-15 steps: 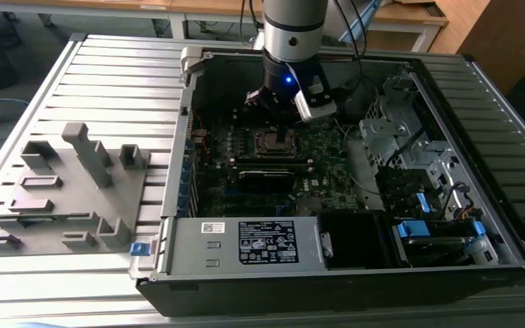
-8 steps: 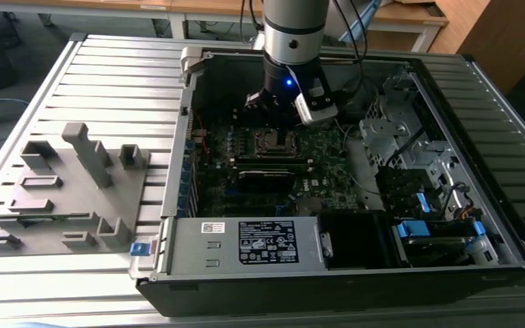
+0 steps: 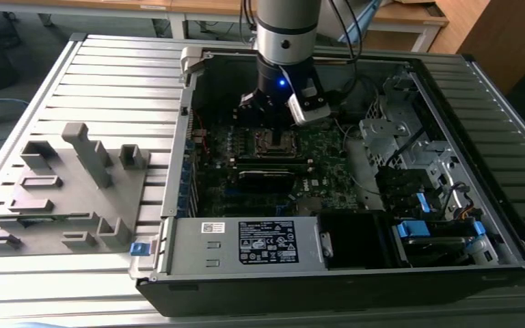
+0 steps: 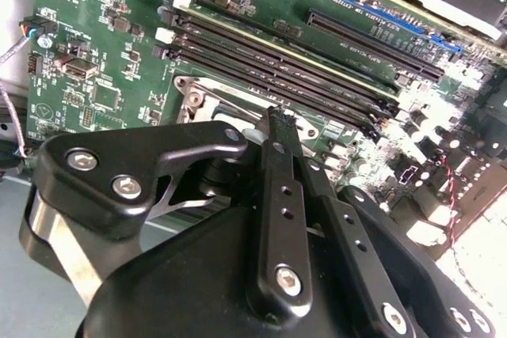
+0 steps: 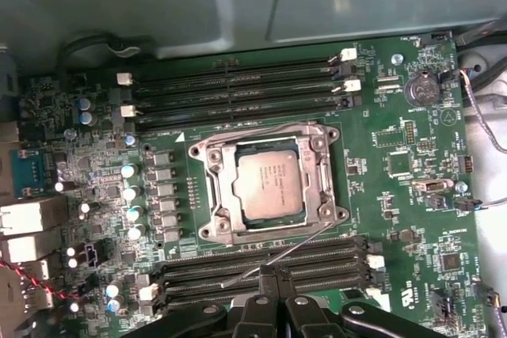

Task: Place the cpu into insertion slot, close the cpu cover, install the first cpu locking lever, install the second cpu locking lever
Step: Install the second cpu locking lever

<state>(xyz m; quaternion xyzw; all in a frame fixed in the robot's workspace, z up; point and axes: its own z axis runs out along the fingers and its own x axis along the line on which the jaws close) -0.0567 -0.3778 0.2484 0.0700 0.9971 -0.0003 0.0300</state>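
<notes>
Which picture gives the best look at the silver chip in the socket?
The first wrist view: the cpu lies flat and whole in the insertion slot. In the exterior view that spot is small and dark below the arm. In the second wrist view the gripper hides most of it.

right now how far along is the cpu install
Done: the silver-grey square cpu sits in the metal-rimmed insertion slot, with the thin silver cpu cover framing it. In hand: the black gripper is beside a thin wire locking lever that angles out from the socket. Left: that lever looks unlatched.
</notes>
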